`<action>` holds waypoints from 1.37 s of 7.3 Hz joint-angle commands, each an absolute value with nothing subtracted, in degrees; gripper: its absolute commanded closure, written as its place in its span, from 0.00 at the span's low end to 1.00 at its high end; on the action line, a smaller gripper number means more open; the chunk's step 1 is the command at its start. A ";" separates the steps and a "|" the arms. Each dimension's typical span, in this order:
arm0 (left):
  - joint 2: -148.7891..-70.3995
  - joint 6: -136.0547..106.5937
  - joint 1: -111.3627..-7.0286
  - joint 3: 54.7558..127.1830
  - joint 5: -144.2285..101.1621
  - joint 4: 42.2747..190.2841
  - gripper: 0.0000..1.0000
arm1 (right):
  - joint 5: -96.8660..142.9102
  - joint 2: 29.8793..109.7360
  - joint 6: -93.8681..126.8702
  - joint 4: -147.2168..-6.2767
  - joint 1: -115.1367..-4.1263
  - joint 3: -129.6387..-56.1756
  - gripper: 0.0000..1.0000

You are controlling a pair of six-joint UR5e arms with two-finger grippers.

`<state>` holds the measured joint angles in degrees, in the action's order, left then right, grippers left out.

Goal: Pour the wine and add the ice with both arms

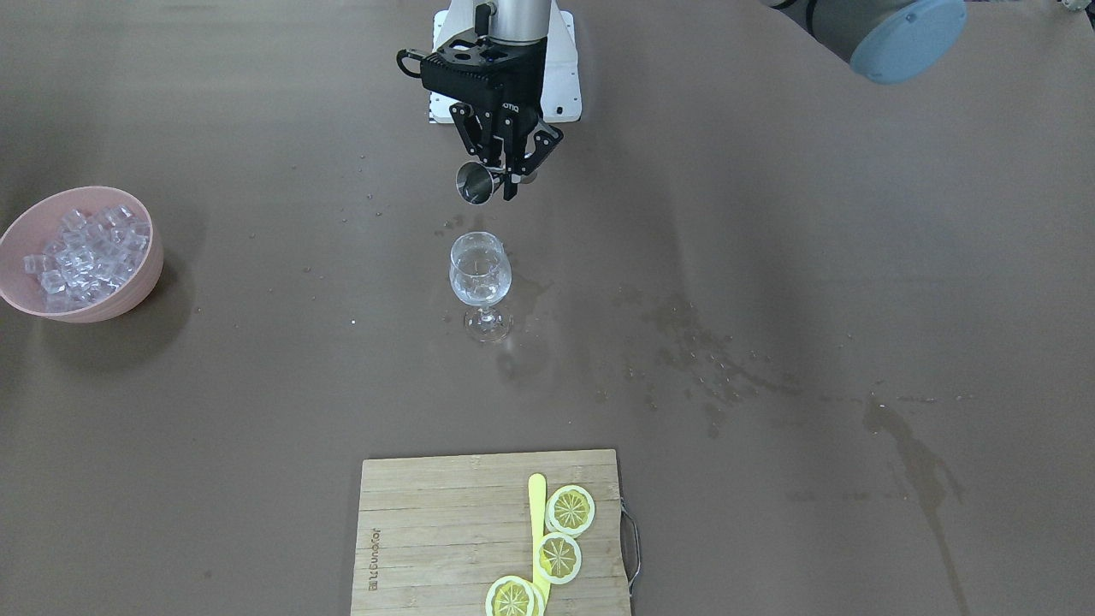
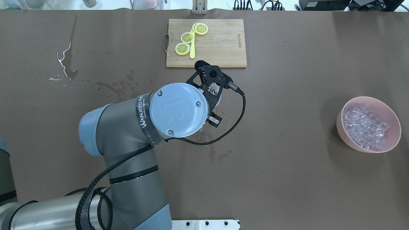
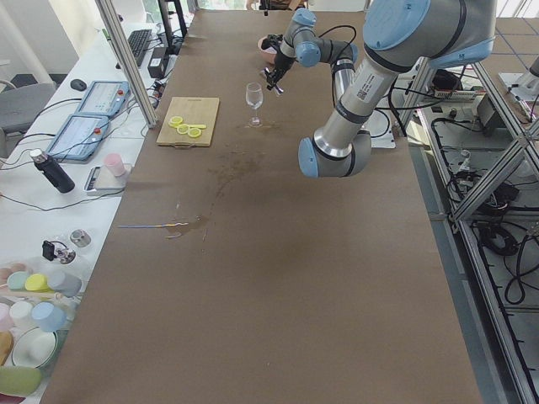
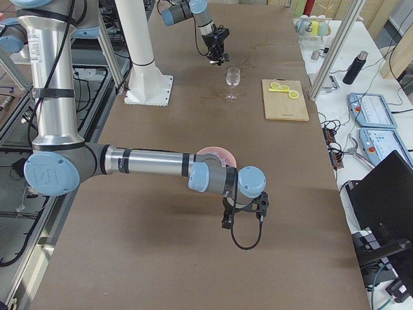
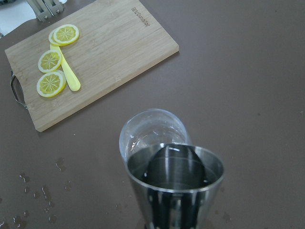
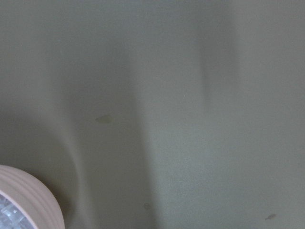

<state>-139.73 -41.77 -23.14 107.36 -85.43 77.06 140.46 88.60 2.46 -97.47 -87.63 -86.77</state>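
My left gripper (image 1: 505,175) is shut on a steel jigger (image 1: 475,184), held tilted just above and behind the wine glass (image 1: 481,274). In the left wrist view the jigger (image 5: 174,183) hangs over the glass rim (image 5: 155,129). The glass stands upright at the table's middle, with what looks like a little clear wine in its bowl. The ice (image 1: 81,252) fills a pink bowl (image 1: 111,308), also in the overhead view (image 2: 393,140). My right gripper (image 4: 244,210) hovers beside that bowl; it is open. Its wrist view shows only the bowl rim (image 6: 28,195).
A bamboo cutting board (image 1: 428,530) with lemon slices (image 1: 571,510) and a yellow knife lies at the operators' edge. Wet spill stains (image 1: 710,359) spread on the brown table on my left side. The white pedestal (image 1: 560,77) stands behind the glass.
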 commanded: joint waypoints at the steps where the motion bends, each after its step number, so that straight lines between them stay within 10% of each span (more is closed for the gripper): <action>1: -140.10 -40.00 -26.96 105.83 -91.28 76.64 1.00 | 140.54 88.59 2.46 -97.47 -87.63 -86.84 0.00; 10: -145.36 -37.27 -28.48 101.95 -95.01 67.44 1.00 | 140.54 88.51 2.46 -97.47 -87.63 -86.66 0.00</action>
